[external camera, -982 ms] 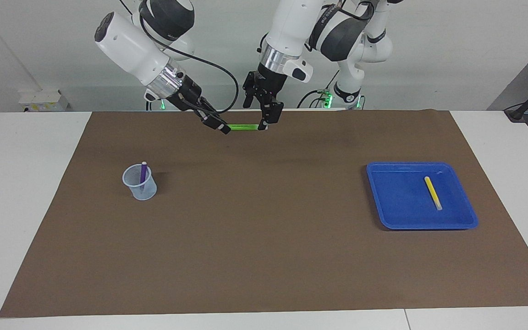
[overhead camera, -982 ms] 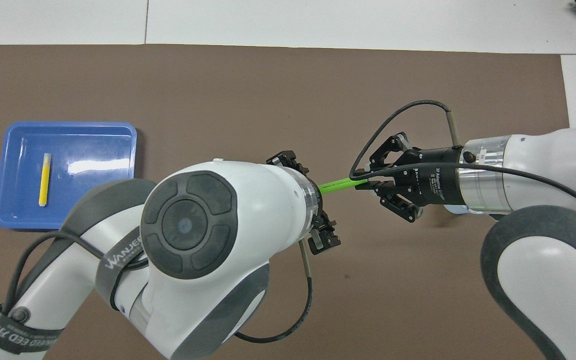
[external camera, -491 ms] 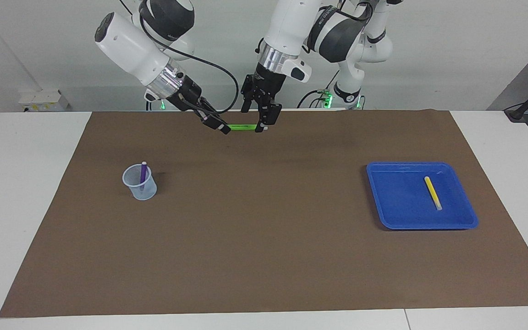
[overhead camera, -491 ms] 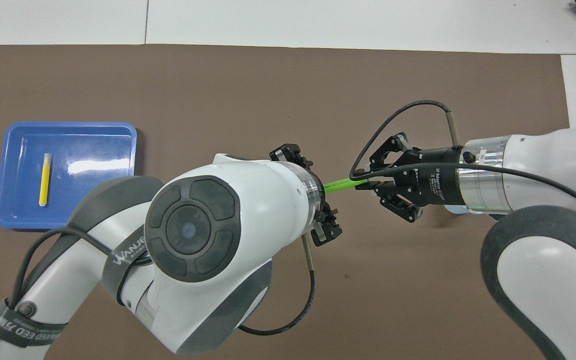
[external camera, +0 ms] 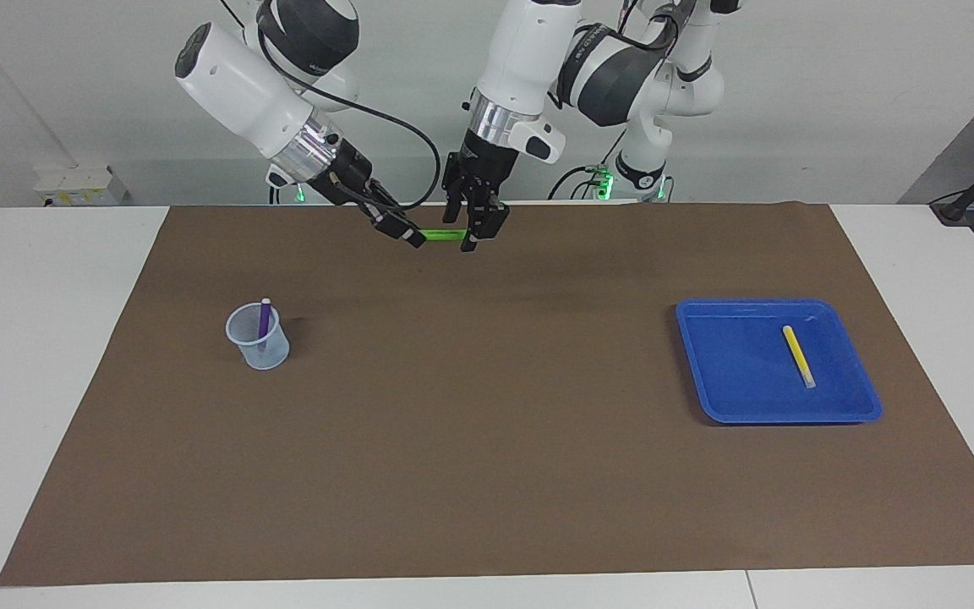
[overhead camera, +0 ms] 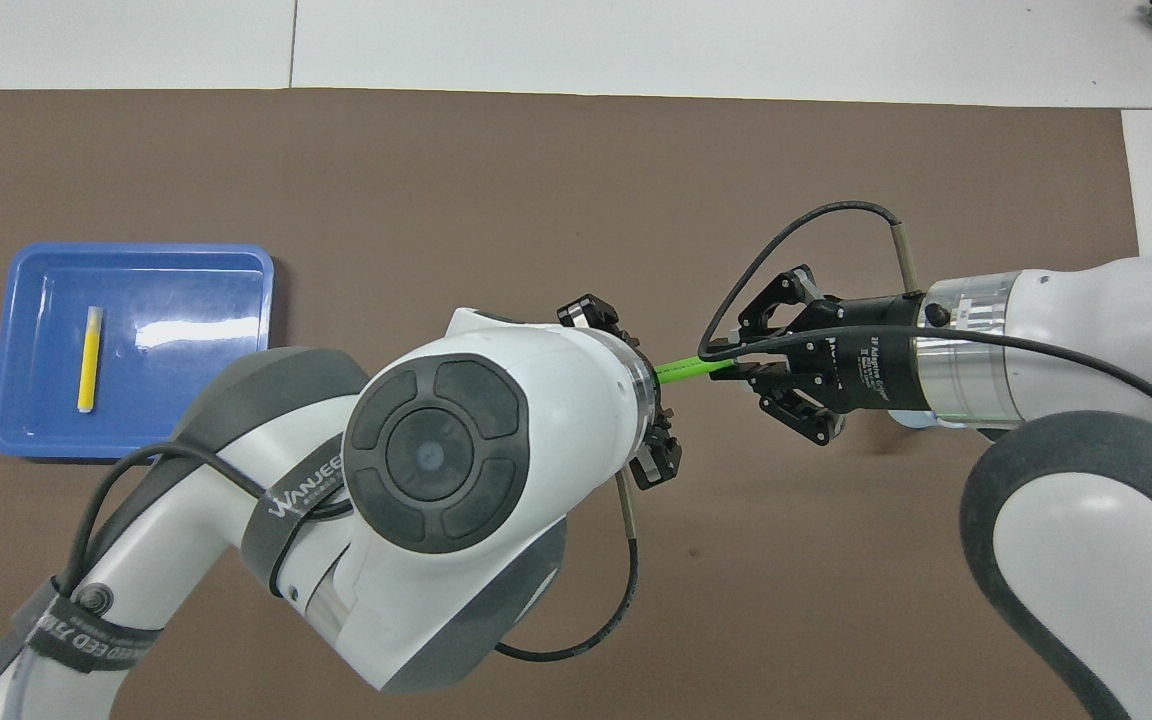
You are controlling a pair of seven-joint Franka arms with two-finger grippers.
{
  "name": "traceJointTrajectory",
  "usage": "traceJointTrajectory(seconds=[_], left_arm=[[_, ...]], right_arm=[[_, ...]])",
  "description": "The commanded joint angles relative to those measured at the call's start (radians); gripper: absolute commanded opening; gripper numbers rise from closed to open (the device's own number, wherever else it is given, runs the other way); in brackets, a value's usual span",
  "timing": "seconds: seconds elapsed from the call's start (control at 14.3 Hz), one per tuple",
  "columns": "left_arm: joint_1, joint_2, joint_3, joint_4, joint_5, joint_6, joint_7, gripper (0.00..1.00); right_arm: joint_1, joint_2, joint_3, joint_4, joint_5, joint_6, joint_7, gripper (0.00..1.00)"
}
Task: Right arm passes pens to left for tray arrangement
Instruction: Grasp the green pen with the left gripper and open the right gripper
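Right end effector [external camera: 413,238]: it is up in the air over the brown mat [external camera: 487,474] at the robots' edge, and its fingertips pinch one end of the slim bright green marker pen [external camera: 443,236].
Bright green pen: it lies level in the air between the two end effectors, one end in the right one, the other end at the left one.
Left end effector [external camera: 471,239]: it points down, just beside the right end effector, with its fingers on either side of the free end of the green pen; I cannot tell if they already press on it.
Slim yellow marker pen [external camera: 798,355]: it lies flat inside the shallow bright blue plastic tray [external camera: 724,372], well apart from the left end effector, toward the left arm's end of the surface.
Slim purple marker pen [external camera: 265,321]: it stands tilted in the small pale-blue translucent cup [external camera: 260,347], well apart from the right end effector, toward the right arm's end.
Surface: white, with the brown mat on most of it.
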State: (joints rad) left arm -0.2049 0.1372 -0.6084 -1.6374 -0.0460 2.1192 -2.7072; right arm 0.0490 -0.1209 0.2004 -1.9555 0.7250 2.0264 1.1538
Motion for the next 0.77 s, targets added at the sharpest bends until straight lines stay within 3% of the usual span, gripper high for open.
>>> traceJointTrajectory(seconds=[0.0,0.56,0.7], left_arm=[[-0.013,0.001,0.004,0.013,0.026,-0.050,-0.017,0.50],[-0.031,0.004,0.004,0.031,0.035,-0.082,-0.014,0.38],[-0.039,0.025,0.006,0.068,0.040,-0.108,-0.016,0.21]], right_arm=[[0.003,-0.016,0.004,-0.017,0.025,0.006,0.004,0.00],[0.003,-0.016,0.004,-0.017,0.025,0.005,0.000,0.00],[0.003,-0.016,0.004,-0.017,0.025,0.005,0.000,0.00]])
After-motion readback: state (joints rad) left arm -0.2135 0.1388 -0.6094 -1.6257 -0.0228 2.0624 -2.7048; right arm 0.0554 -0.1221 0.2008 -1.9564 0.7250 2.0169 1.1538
